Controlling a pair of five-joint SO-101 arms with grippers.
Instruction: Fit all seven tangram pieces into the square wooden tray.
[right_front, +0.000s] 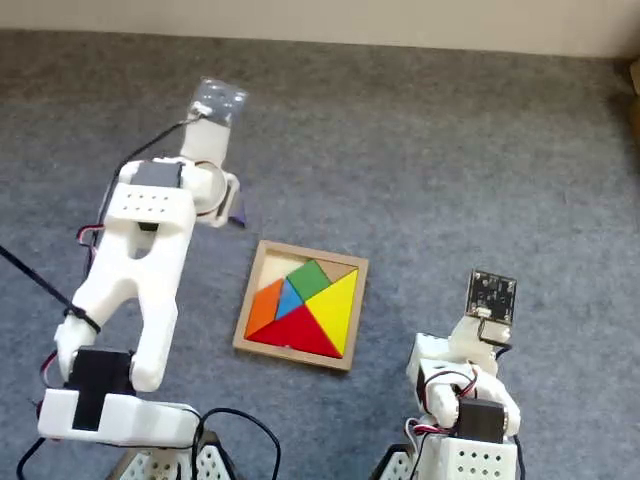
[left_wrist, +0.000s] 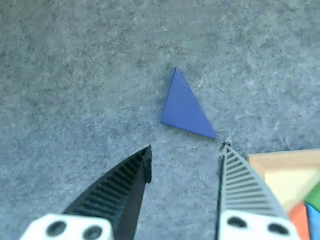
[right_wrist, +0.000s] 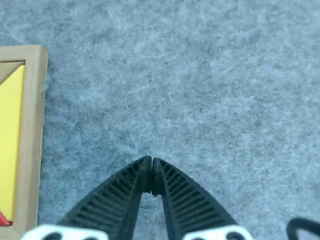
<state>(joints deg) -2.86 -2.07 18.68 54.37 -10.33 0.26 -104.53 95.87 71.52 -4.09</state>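
Two fingers will be needed for one loose piece. At the left, the left gripper (left_wrist: 186, 148) is held spread wide over the grey felt table (right_front: 480, 150), with nothing between its fingers. Just ahead of the fingertips, and apart from them, the dark blue triangle (left_wrist: 185, 107) lies flat on the felt, near one corner of the square wooden tray (right_front: 249, 296).

The step in hand is judged to be the pickup of this triangle. It would be done best if the gripper were brought forward until the piece sits midway between the fingers. The tips should then be lowered right to the felt, since so thin a piece is likely to be pushed along rather than caught. A grip across a straight edge and the opposite point is advised. The pale finger is close to the tray's rim, so a snag there should be guarded against.

Further right, six coloured pieces are seen laid in the tray: orange (right_front: 265, 308), light blue (right_front: 290, 298), green (right_front: 310, 278), red (right_front: 298, 330), yellow and tan (right_front: 335, 305). Bare wood (right_front: 277, 265) is left in the corner nearest the triangle. The piece should be turned to match that gap and set down flat, not tipped onto the rim.

At the far right, the right gripper (right_wrist: 151, 167) is closed on nothing, just past the tray's yellow side.
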